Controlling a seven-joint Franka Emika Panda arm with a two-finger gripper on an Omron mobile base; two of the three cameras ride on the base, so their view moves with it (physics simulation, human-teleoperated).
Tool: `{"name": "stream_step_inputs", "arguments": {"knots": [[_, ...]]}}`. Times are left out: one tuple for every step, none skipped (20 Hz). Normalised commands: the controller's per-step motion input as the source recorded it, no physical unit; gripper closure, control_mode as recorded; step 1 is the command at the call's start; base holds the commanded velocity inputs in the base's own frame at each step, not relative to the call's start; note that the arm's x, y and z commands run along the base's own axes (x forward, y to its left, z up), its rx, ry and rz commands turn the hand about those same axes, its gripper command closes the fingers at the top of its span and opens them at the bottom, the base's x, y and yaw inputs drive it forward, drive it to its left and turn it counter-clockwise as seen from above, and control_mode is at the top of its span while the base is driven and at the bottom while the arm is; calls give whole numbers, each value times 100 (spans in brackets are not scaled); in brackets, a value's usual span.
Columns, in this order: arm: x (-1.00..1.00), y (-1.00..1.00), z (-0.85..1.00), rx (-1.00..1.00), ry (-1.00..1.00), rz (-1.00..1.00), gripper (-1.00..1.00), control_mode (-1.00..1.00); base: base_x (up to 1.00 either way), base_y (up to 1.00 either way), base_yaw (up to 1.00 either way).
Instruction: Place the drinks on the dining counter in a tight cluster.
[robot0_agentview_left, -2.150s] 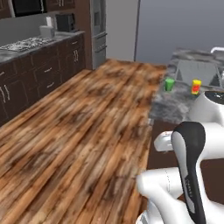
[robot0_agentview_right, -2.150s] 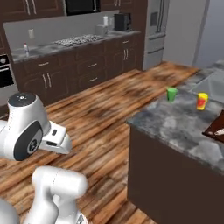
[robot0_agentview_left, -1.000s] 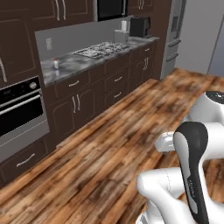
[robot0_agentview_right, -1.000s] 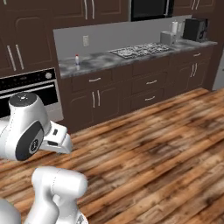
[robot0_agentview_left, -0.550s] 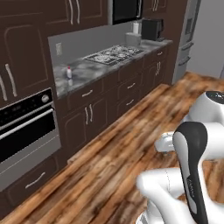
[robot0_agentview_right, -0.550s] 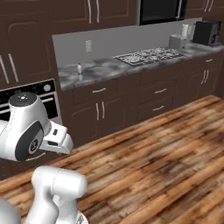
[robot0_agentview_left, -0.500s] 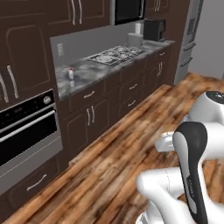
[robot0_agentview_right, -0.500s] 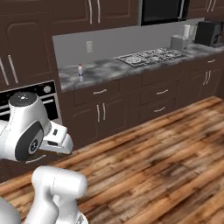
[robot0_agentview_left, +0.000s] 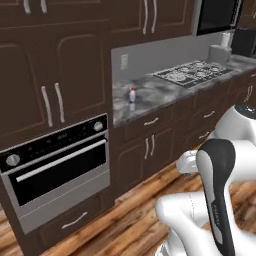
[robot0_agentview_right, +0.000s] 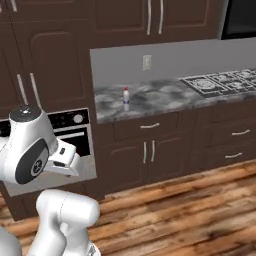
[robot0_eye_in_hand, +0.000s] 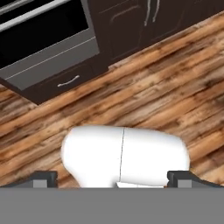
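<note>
One of the drinks, a small clear bottle (robot0_agentview_left: 132, 95) with a red cap and blue label, stands upright on the grey-topped wall counter (robot0_agentview_left: 165, 89), left of the cooktop. The right base view has this bottle (robot0_agentview_right: 126, 99) near the counter's (robot0_agentview_right: 165, 95) left end. My arm is folded close over the base, far from the bottle. In the hand view my gripper (robot0_eye_in_hand: 113, 178) points down at the wooden floor, its fingertips (robot0_eye_in_hand: 43, 177) wide apart, open and empty. The dining counter is out of view.
A built-in oven (robot0_agentview_left: 55, 167) sits in the dark cabinets left of the counter, also in the right base view (robot0_agentview_right: 75, 131) and the hand view (robot0_eye_in_hand: 43, 39). A cooktop (robot0_agentview_left: 192, 73) lies further right. Wooden floor (robot0_agentview_right: 190, 210) stretches in front of the cabinets.
The base has turned and driven, so both base views have swung from the island to the wall counter and oven. The arm stays folded and the gripper stays open.
</note>
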Motion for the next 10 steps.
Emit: {"name": "stream_step_inputs", "arguments": {"knots": [[0, 0, 0, 0, 0, 0, -100, 100, 100, 0, 53], [0, 0, 0, 0, 0, 0, -100, 100, 100, 0, 52], [0, 0, 0, 0, 0, 0, -100, 100, 100, -4, 52], [0, 0, 0, 0, 0, 0, -100, 100, 100, -4, 52], [0, 0, 0, 0, 0, 0, -100, 100, 100, -8, 53], [0, 0, 0, 0, 0, 0, -100, 100, 100, -24, 53], [0, 0, 0, 0, 0, 0, -100, 100, 100, -46, 49], [0, 0, 0, 0, 0, 0, -100, 100, 100, -76, 42], [0, 0, 0, 0, 0, 0, -100, 100, 100, -95, 36], [0, 0, 0, 0, 0, 0, -100, 100, 76, -100, 28]]}}
